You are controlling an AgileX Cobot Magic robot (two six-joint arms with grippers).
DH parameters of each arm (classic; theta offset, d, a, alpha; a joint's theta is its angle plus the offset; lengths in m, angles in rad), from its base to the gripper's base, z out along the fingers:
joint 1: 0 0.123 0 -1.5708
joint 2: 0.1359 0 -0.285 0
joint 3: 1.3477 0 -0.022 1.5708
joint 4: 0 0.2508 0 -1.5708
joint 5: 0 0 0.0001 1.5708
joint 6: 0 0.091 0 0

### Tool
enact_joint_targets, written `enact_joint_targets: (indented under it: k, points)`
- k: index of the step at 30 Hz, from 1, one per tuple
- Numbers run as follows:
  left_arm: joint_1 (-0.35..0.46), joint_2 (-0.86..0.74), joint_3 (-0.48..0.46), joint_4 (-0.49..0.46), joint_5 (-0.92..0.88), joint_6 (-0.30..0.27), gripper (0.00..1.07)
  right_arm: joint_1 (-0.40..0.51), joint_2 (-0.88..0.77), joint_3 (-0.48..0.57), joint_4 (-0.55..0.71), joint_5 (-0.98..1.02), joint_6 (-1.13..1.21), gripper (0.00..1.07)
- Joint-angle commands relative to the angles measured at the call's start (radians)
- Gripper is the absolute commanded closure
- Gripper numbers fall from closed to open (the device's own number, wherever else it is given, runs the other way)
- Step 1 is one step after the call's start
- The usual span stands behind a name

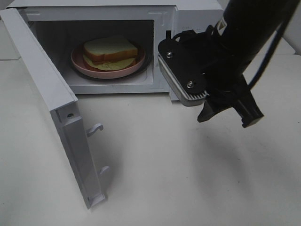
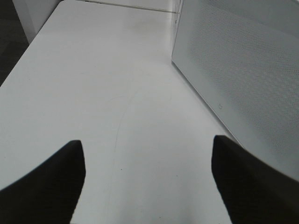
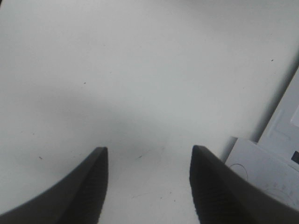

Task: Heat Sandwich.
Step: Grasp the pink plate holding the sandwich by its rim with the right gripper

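Both spread, empty: left pincer (image 2: 147,182), right pincer (image 3: 148,186).

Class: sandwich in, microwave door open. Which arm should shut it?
Left, likely: the left end effector lies beside the door, on its outer face; the right end effector hangs on the inner side.

White microwave (image 1: 195,16) on a white surface (image 1: 164,165), its door (image 2: 233,70) finely dotted; pink plate (image 1: 94,72); white sandwich (image 1: 110,48), orange-brown crusts; black right gripper (image 1: 229,120).
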Motion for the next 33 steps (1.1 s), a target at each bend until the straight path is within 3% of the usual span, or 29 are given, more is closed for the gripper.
enact_joint_targets:
  k: [1,17,25,33]
  points:
    - [0.002,-0.018,0.001,0.000,-0.013,-0.006,0.35,0.001,0.065,-0.052,0.008,0.000,-0.030,0.54]
    - [0.002,-0.018,0.001,0.000,-0.013,-0.006,0.35,0.001,0.317,-0.303,0.053,-0.024,-0.127,0.54]
    - [0.002,-0.018,0.001,0.000,-0.013,-0.006,0.35,0.001,0.494,-0.528,0.121,-0.025,-0.139,0.54]
    - [0.002,-0.018,0.001,0.000,-0.013,-0.006,0.35,-0.002,0.605,-0.679,0.171,-0.023,-0.139,0.54]
